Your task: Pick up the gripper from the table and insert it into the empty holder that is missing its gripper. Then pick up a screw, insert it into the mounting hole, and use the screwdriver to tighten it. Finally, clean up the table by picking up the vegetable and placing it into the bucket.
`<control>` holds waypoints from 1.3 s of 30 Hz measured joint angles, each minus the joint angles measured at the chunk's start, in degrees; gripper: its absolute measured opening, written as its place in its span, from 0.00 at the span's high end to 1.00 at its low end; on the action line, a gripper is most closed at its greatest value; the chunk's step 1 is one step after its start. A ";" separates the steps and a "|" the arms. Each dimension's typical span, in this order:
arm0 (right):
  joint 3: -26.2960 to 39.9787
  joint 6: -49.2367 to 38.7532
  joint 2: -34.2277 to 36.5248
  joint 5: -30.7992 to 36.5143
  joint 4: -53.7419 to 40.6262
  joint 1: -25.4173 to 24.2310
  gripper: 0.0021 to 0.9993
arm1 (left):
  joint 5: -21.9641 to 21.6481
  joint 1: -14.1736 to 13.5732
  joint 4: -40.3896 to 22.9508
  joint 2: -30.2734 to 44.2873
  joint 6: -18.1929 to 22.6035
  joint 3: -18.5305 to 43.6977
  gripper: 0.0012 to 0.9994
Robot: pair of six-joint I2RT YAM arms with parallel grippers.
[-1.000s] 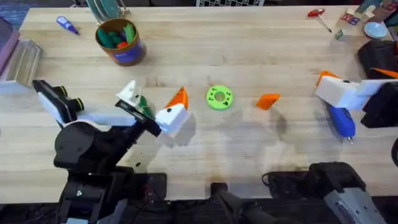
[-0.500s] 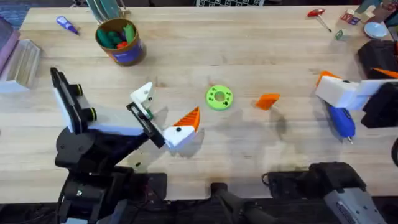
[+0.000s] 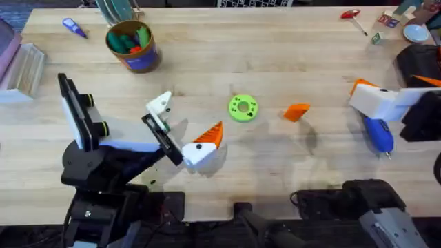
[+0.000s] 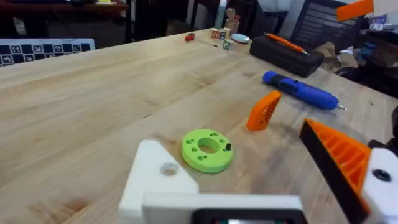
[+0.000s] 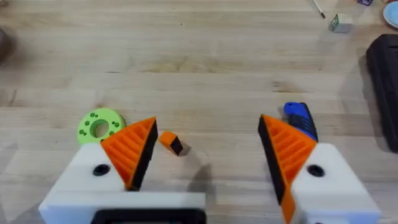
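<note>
The loose orange gripper (image 3: 297,111) lies on the table right of the green holed disc (image 3: 242,108). My left gripper (image 3: 187,116) is open left of the disc. One finger is the bare white holder (image 3: 160,105), large in the left wrist view (image 4: 155,177); the other carries an orange ribbed pad (image 3: 209,134). A small dark screw (image 4: 228,147) sits on the disc. The blue screwdriver (image 3: 377,133) lies under my right gripper (image 5: 207,124), which is open and empty. The bucket (image 3: 141,60) stands at the back left with green and red toy pieces inside. The vegetable is out of view.
A small blue pen-like tool (image 3: 74,27) lies at the back left and a red-handled tool (image 3: 353,18) at the back right. A black case (image 4: 286,53) and small blocks (image 3: 377,38) sit at the far right. Bare wood lies between disc and front edge.
One second ago my left gripper was turned; it swung slightly right and stayed wide open. Over the last half second nothing moved. The right arm stayed still.
</note>
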 joint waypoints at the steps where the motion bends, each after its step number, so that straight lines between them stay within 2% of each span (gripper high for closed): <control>1: 0.00 0.00 0.00 0.00 0.02 0.00 0.01 | 0.00 0.00 0.00 0.00 0.07 0.00 0.01; 16: 0.00 0.00 0.00 0.00 0.00 0.00 0.01 | 0.47 0.00 -0.04 0.00 0.23 0.00 0.01; 29: 0.00 0.00 0.00 0.00 0.00 0.00 0.01 | 2.55 0.00 -0.17 0.00 6.04 0.00 0.01; 39: 0.00 0.29 0.00 -0.26 -2.37 0.00 0.01 | 2.82 0.01 -0.20 0.00 7.51 0.00 0.01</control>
